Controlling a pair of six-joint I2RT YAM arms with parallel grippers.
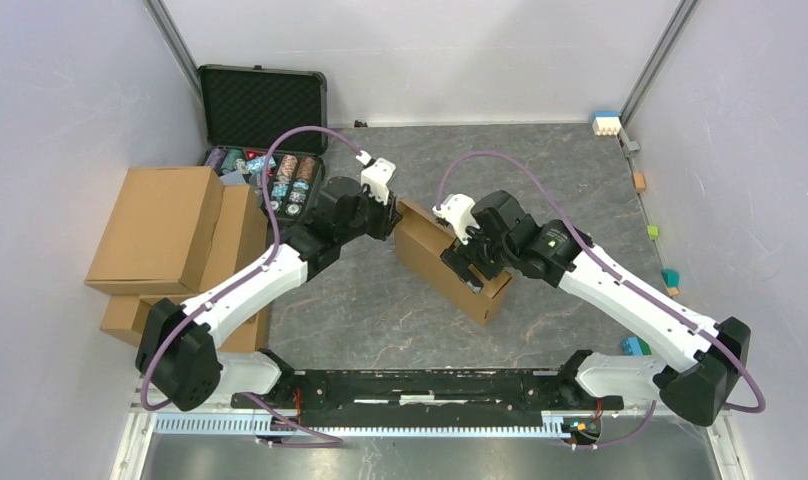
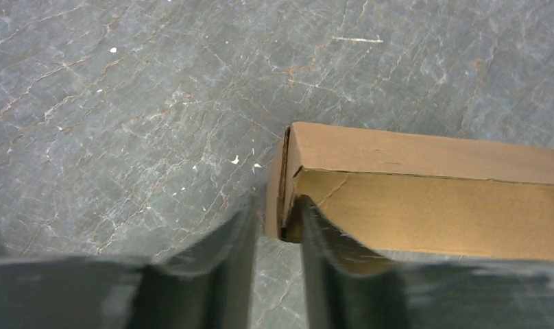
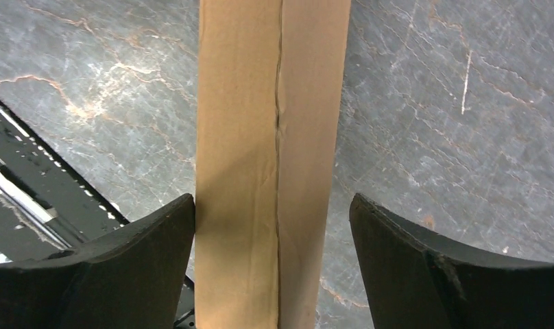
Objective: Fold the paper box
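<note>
**Top external view: paper box on edge, one gripper pinching, one astride**

Top external showed the paper box (image 1: pixel 432 262) folded into a shallow flat shape. It stood on one long edge near the middle of the grey stone-patterned table (image 1: pixel 580 170), running diagonally from far left to near right. Both arms stretched over it. The left gripper (image 1: pixel 392 214) sat at the box's far end. The right gripper (image 1: pixel 468 260) was over its upper edge, closer to the near end.

The left wrist view had the two dark fingers (image 2: pixel 226 267) standing close together, with the box's end wall at the corner caught between them. That hand was pinching the cardboard. The finger on the right of that picture lay inside the box's open side, and the narrow top face ran off toward the right edge.

The right wrist view looked down on the narrow upper face, where a seam ran along its length. That gripper's jaws were spread wide, one on each side of the box. The one on the left of the picture was touching or just beside the cardboard. The other stood well apart from it, with bare table between, and the gripper clamped nothing.

Along the table's left side lay a pile of bulkier brown cartons (image 1: pixel 165 230). Behind them a black case (image 1: pixel 263 100) stood open, with rows of coloured chips (image 1: pixel 292 185) inside. Small coloured blocks (image 1: pixel 606 122) sat along the right edge. A black rail (image 1: pixel 420 385) ran between the arm bases at the near edge.
</note>
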